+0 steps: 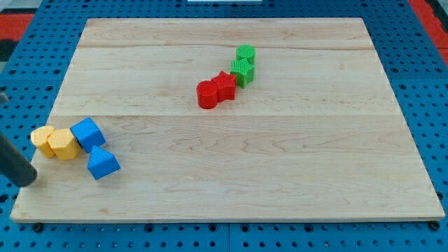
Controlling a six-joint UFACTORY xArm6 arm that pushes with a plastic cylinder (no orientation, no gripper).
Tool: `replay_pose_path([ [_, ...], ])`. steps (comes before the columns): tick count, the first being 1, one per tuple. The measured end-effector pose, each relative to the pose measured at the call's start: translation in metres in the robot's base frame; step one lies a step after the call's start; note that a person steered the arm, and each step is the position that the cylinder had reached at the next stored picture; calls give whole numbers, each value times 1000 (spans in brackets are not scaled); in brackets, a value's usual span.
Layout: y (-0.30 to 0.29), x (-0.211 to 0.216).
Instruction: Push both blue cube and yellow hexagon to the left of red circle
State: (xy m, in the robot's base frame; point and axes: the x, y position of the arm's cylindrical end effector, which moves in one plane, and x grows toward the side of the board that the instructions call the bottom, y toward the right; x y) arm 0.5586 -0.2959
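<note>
Eight blocks on pale wooden board (280,175). Nearest, 8 o'clock: my tip (28,180), dark rod end, bare, holding nothing, just off board edge, near yellow pair. Blue triangular block (103,164); blue cube (87,133) touching yellow hexagon (64,144); yellow block (43,140), shape unclear. Farther, 12 o'clock: red circle (207,94) touching red star (225,86); two green blocks (243,68) (246,54), shapes unclear.

1. Pale wood-grain surface (280,182).
2. Blue cube (87,133), blue block (103,164).
3. Yellow hexagon (64,145), yellow block (43,140).
4. Red circle (207,94), red star (225,87).
5. Two green blocks (246,54) (242,71).
6. Dark rod, my tip (28,180).
</note>
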Motion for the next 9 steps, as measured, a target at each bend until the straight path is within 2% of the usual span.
replay_pose_path([
  [1,-4,-25],
  [4,83,-81],
  [6,115,-65],
  [8,198,-87],
  [9,221,-98],
])
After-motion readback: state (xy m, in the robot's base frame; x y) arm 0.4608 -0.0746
